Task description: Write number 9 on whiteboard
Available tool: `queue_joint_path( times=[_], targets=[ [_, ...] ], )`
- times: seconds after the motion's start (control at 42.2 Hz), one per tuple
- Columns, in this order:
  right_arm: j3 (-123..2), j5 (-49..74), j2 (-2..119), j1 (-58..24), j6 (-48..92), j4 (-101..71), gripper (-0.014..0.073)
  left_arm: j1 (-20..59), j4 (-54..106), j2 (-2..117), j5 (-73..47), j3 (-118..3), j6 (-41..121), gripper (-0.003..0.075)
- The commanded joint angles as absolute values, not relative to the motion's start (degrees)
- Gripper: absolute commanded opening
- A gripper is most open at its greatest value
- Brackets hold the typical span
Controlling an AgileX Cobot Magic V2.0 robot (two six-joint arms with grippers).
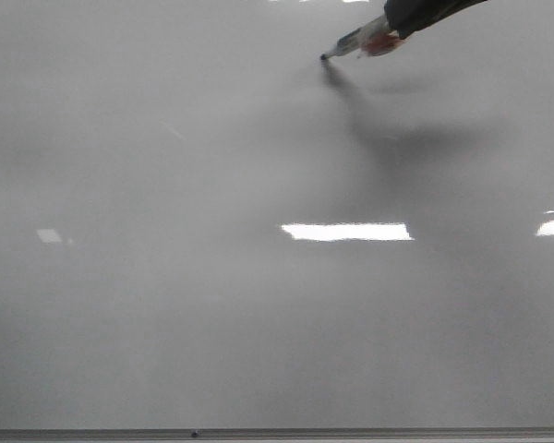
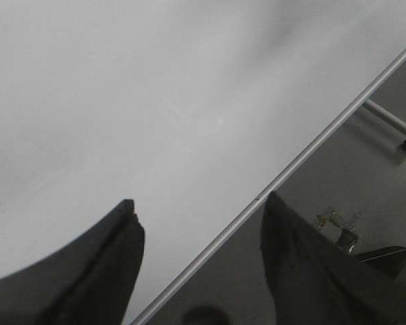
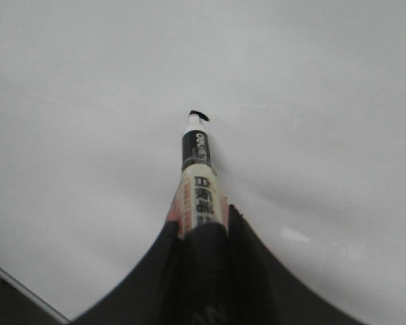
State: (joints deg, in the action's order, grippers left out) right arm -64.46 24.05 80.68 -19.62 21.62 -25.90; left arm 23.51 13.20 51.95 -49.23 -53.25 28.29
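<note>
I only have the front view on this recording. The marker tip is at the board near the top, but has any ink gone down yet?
Observer: Yes. The right wrist view shows a short black stroke on the whiteboard at the marker tip.
Operator: Is the marker held firmly?
Observer: The right gripper is closed around its barrel, label facing the camera.
Operator: Where's the left arm? I can't see it.
Observer: The left gripper is open and empty, straddling the board's thin frame edge.
</note>
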Motion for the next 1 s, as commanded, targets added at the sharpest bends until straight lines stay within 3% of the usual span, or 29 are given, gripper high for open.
queue_joint_path(
  times=[0.0,0.213,0.45,0.972],
  targets=[
    [-67.95,22.19,82.07,-21.04,23.17,-26.65,-0.0067,23.29,14.68,51.39,-45.62,-54.76,27.58,0.0386],
    [-67.98,30.33,83.70,-20.08,23.14,-22.75,-0.0061,23.29,14.68,51.39,-45.62,-54.76,27.58,0.0386],
    [-68.03,28.99,79.40,-16.02,23.12,-22.17,-0.0058,23.29,14.68,51.39,-45.62,-54.76,27.58,0.0386],
    [-65.55,36.99,85.69,-18.38,23.60,-22.12,-0.0058,23.29,14.68,51.39,-45.62,-54.76,27.58,0.0386]
  ],
)
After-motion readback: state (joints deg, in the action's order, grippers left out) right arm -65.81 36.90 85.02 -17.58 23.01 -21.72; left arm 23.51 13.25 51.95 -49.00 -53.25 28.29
